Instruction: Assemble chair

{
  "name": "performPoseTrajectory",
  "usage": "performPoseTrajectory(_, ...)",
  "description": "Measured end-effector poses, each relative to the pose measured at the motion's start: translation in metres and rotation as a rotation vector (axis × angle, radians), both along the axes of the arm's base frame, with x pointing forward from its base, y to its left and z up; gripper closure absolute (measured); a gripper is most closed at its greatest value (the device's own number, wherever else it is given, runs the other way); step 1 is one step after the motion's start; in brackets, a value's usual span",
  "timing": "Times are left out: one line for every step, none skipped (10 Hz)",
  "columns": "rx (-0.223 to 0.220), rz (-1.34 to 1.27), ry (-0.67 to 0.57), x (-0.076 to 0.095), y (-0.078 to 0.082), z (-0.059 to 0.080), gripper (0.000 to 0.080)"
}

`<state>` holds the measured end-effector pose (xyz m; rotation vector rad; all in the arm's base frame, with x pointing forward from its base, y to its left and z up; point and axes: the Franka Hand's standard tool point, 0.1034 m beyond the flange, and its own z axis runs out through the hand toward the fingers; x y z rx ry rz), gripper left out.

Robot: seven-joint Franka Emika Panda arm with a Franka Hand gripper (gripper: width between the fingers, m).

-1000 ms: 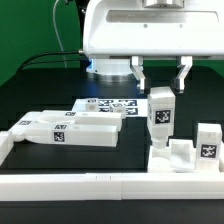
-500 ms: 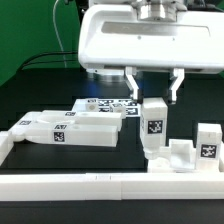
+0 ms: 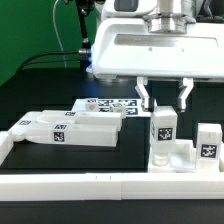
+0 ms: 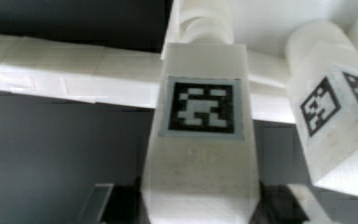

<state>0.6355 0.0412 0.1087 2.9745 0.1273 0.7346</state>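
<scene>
My gripper (image 3: 164, 96) hangs under the arm's white head, over the chair parts at the exterior view's right. It is shut on the top end of an upright white bar (image 3: 163, 128) that carries a square tag. The bar's lower end is down at a low white chair piece (image 3: 183, 160) by the front rail; whether it touches is hard to tell. A small tagged block (image 3: 208, 143) stands just right of it. In the wrist view the bar (image 4: 202, 110) runs straight out from my gripper (image 4: 201, 206), with the tagged block (image 4: 338, 95) beside it.
Flat white tagged slabs (image 3: 70, 128) lie at the exterior view's left. The marker board (image 3: 105, 103) lies behind them. A long plain white rail (image 3: 110, 186) edges the table's front and turns back at the left corner (image 3: 10, 140).
The gripper has come down with the bar in it. It first swung toward the exterior view's left, then back to the right, ending lower over the low chair piece.
</scene>
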Motion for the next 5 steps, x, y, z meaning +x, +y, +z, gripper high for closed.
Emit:
performPoseTrajectory(-0.001, 0.0, 0.001, 0.0, -0.001, -0.001, 0.0521)
performPoseTrajectory(-0.003, 0.001, 0.005, -0.001, -0.001, -0.004, 0.0521)
performPoseTrajectory(-0.006, 0.001, 0.011, -0.002, -0.001, -0.008, 0.0521)
performPoseTrajectory(-0.007, 0.002, 0.012, -0.003, -0.001, -0.011, 0.0521)
performPoseTrajectory(-0.011, 0.005, -0.005, -0.002, 0.0, -0.011, 0.0521)
